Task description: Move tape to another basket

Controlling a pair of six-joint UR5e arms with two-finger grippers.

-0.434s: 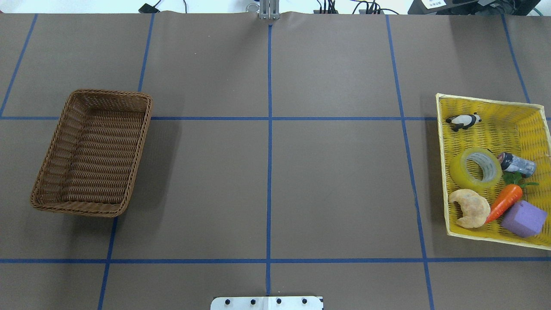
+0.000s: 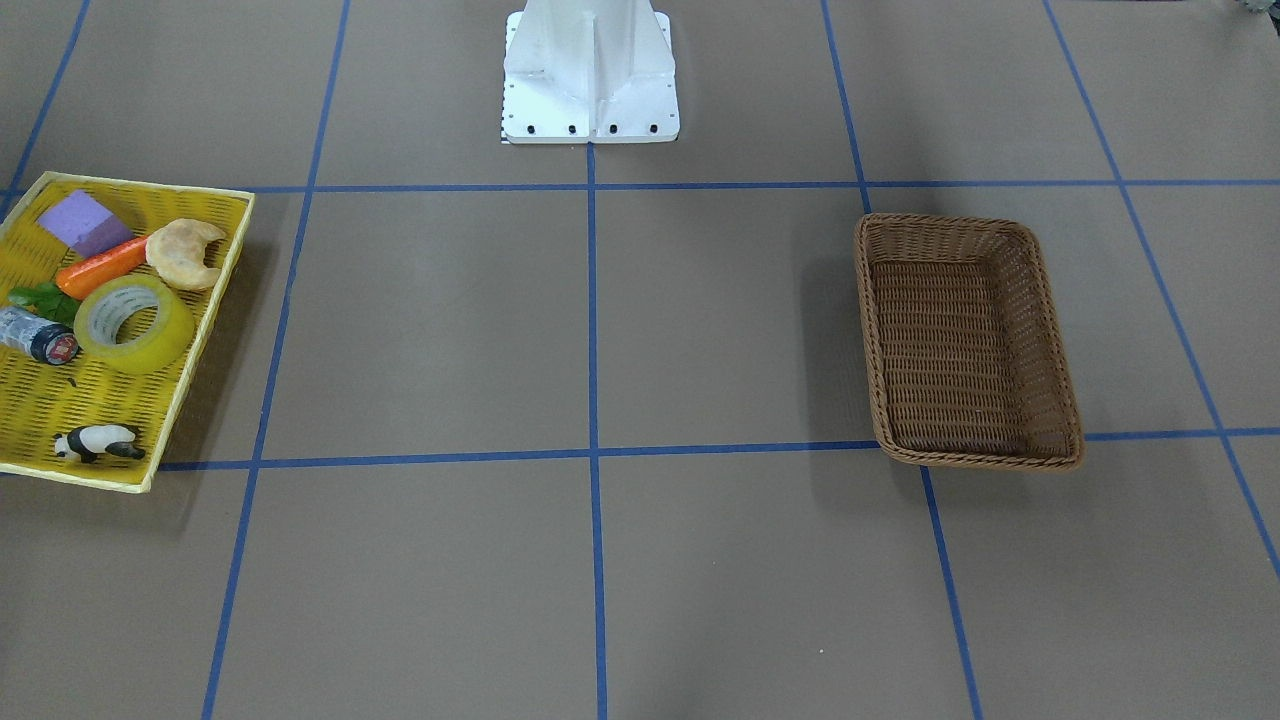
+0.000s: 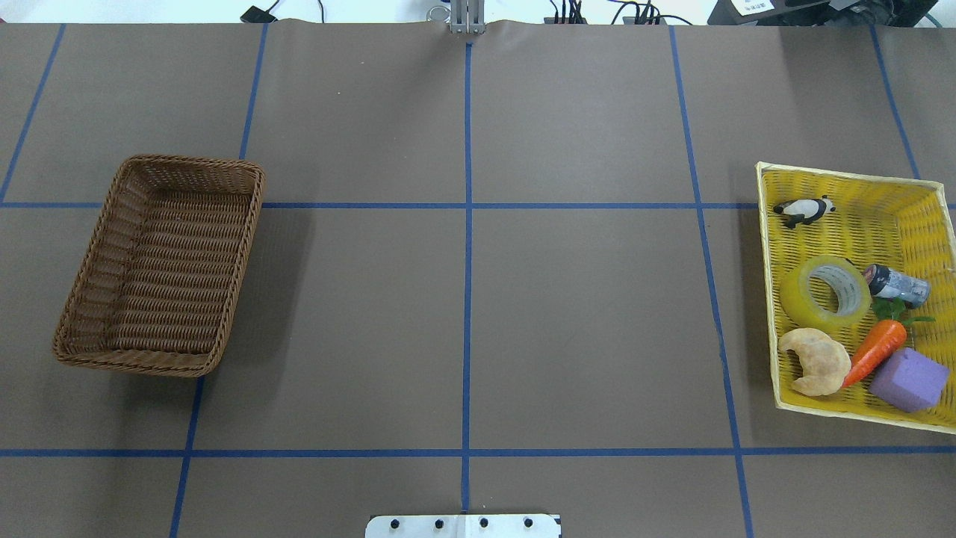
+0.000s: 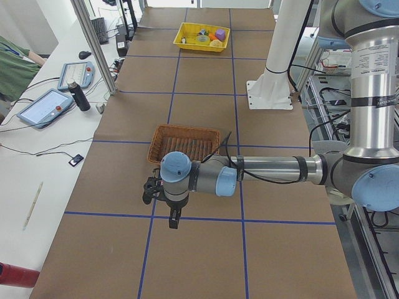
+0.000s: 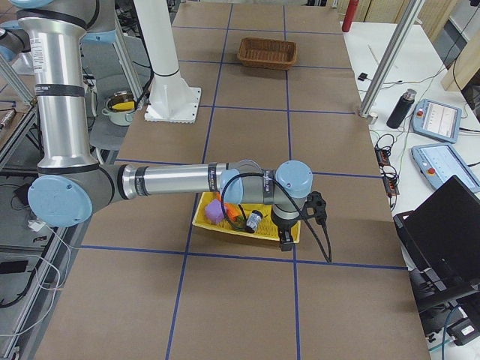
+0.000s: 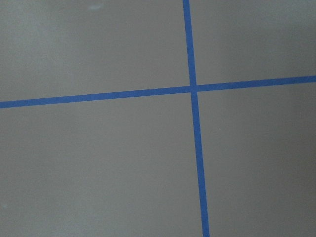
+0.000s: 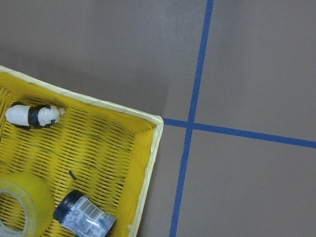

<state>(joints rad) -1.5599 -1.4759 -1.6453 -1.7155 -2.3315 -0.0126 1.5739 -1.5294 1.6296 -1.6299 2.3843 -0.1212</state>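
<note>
Yellow mesh tray [image 3: 844, 174] holds panda figure [image 3: 805, 211], croissant [image 3: 815, 361], carrot [image 3: 875, 351], purple block [image 3: 909, 379], dark cylinder [image 3: 898, 285].

Yellow-green tape [image 3: 798, 297] (grey-white core) in the yellow tray [image 3: 859, 218], brown wicker basket [image 3: 160, 265] well apart

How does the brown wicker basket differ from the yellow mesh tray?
The brown woven wicker basket is empty; the yellow plastic mesh tray holds a yellow-green tape roll, a toy panda and more. The basket has a braided rim; the tray's rim is plain and pale. Both are rectangular, open-topped and rest on the brown table.
</note>
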